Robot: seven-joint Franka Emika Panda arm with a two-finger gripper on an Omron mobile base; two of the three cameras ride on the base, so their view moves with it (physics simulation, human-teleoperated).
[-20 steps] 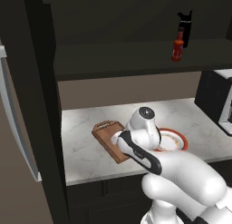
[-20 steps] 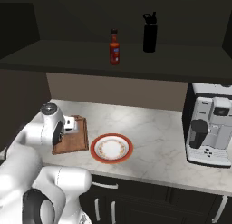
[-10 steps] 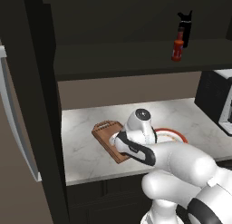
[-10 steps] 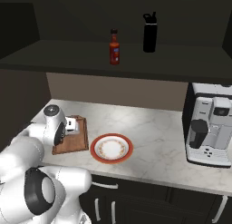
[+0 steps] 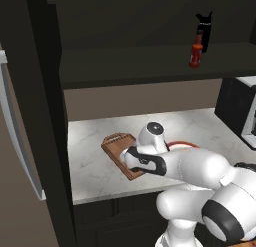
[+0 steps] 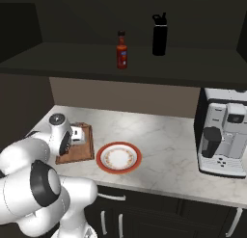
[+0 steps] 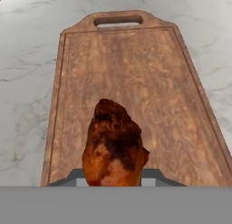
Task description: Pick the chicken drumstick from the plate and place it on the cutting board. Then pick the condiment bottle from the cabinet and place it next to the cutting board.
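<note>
The orange-brown chicken drumstick [image 7: 113, 143] sits between my gripper's [image 7: 113, 175] fingertips, just above the brown wooden cutting board [image 7: 136, 69], whose looped handle points away in the hand view. My gripper is shut on the drumstick. The right base view has my hand [image 6: 72, 136] low over the cutting board [image 6: 79, 152] at the counter's left, with the red-rimmed plate [image 6: 118, 157] bare beside it. The red condiment bottle [image 6: 121, 51] stands upright on the dark cabinet's shelf [image 6: 72, 63]. From the left base view, the bottle [image 5: 196, 52] and the board [image 5: 116, 143] show as well.
A taller black bottle [image 6: 159, 34] stands on the shelf right of the red one. A black-and-white coffee machine [image 6: 222, 136] occupies the counter's right end. Marble counter [image 6: 164, 136] lies open between plate and machine. A dark cabinet post [image 5: 50, 116] rises at the left.
My arm has sunk slightly and its elbow has swung forward, bringing the hand lower over the cutting board. The drumstick stays in the grip.
</note>
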